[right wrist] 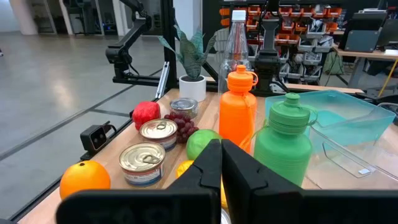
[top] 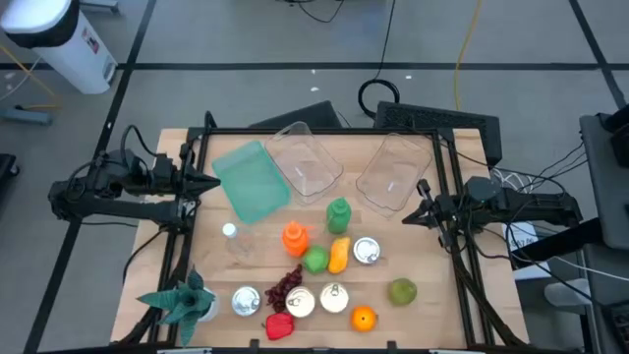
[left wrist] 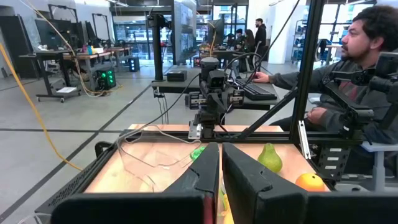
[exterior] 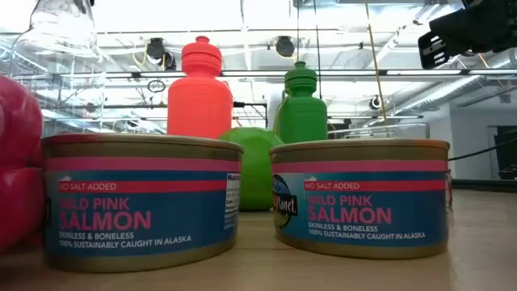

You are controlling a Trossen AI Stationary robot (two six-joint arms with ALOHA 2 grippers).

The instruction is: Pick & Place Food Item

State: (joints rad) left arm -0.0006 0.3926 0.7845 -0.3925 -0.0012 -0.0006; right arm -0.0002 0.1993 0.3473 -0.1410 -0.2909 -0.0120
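The food lies on the near half of the wooden table: a green apple, a yellow fruit, a pear, an orange, dark grapes, a red pepper and several salmon cans. An orange bottle and a green bottle stand upright behind them. My left gripper hovers at the left edge beside a teal container, shut and empty. My right gripper hovers at the right edge, right of the green bottle, shut and empty.
Two clear plastic containers lie at the far side. A clear bottle stands left of the orange bottle, and a potted plant sits at the near left corner. A person sits beyond the table's right side.
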